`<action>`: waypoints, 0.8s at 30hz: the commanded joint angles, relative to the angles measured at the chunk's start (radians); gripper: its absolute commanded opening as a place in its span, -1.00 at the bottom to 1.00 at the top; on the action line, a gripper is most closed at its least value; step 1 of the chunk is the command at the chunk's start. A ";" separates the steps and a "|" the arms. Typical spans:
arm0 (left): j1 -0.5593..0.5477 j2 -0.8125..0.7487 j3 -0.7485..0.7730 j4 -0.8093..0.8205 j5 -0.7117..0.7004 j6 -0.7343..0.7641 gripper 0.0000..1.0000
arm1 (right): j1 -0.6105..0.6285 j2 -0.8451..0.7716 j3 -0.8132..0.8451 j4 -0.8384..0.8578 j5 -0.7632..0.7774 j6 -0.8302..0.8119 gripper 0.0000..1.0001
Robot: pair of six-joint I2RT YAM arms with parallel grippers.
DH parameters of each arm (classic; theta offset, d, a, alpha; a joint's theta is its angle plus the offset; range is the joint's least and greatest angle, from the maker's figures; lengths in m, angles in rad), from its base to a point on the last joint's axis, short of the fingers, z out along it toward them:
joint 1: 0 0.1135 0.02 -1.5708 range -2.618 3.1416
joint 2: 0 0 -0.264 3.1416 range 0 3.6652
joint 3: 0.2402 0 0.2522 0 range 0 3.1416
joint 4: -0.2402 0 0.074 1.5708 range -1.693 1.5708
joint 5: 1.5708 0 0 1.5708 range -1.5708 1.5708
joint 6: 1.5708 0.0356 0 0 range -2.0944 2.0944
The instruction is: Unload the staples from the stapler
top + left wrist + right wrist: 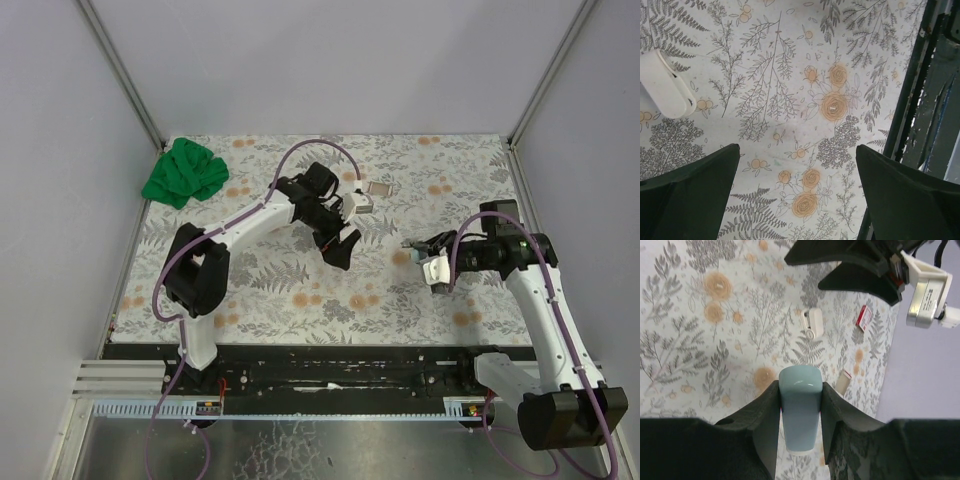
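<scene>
The right gripper (800, 386) clamps the blue stapler (799, 415) for unloading; the left gripper (797, 150), left of the stapler, hangs open and empty.

White arms (250, 225), black joints (200, 282) and jaws, purple cables (320, 144)

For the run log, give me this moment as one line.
left gripper: open, empty, over mat | right gripper: shut on blue stapler | staples: on mat by left gripper
</scene>
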 commanded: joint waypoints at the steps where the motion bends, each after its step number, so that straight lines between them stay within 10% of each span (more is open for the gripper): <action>1: 0.017 -0.055 -0.001 0.015 -0.088 -0.007 1.00 | 0.001 0.009 0.078 0.011 0.124 -0.058 -1.00; 12: 0.119 -0.153 -0.038 0.008 -0.175 -0.038 1.00 | 0.091 0.060 0.110 0.042 0.390 -0.043 -1.00; 24: 0.048 -0.079 0.099 0.036 -0.092 -0.131 1.00 | 0.187 0.058 0.034 0.208 0.137 0.088 -1.00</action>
